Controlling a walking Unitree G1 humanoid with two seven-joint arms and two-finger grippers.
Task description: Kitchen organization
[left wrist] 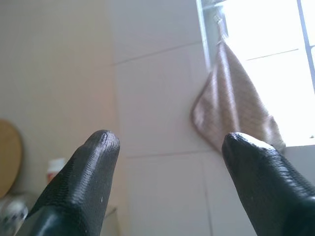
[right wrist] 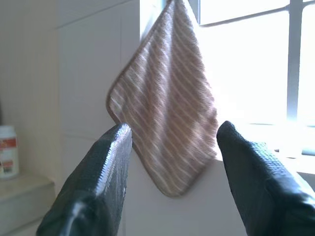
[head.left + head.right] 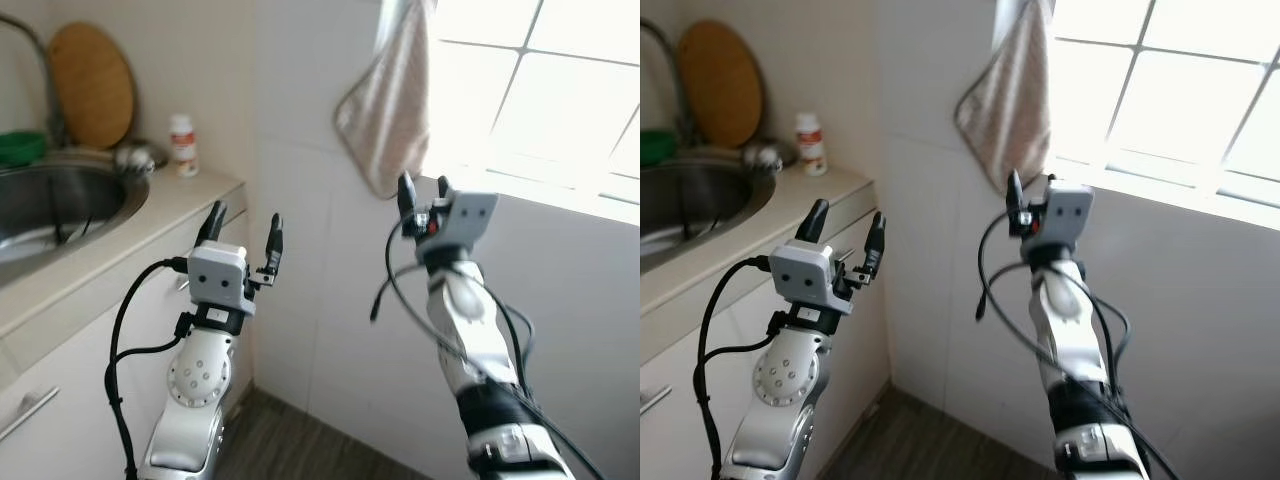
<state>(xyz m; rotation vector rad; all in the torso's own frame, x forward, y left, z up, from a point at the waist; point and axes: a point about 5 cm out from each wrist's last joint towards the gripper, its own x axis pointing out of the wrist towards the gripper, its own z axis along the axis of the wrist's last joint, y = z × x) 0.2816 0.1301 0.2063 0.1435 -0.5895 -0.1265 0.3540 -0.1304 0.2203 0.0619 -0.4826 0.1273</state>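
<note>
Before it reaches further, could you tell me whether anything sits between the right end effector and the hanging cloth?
Nothing visible does. The right end effector is open just short of the striped cloth, which hangs by the window.

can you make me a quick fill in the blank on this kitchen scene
1. The striped cloth hangs beside the ____.
2. The right gripper is raised toward the ____.
3. The left gripper has its fingers ____.
4. The round wooden board leans behind the ____.

Missing words: window; cloth; open; sink
</note>
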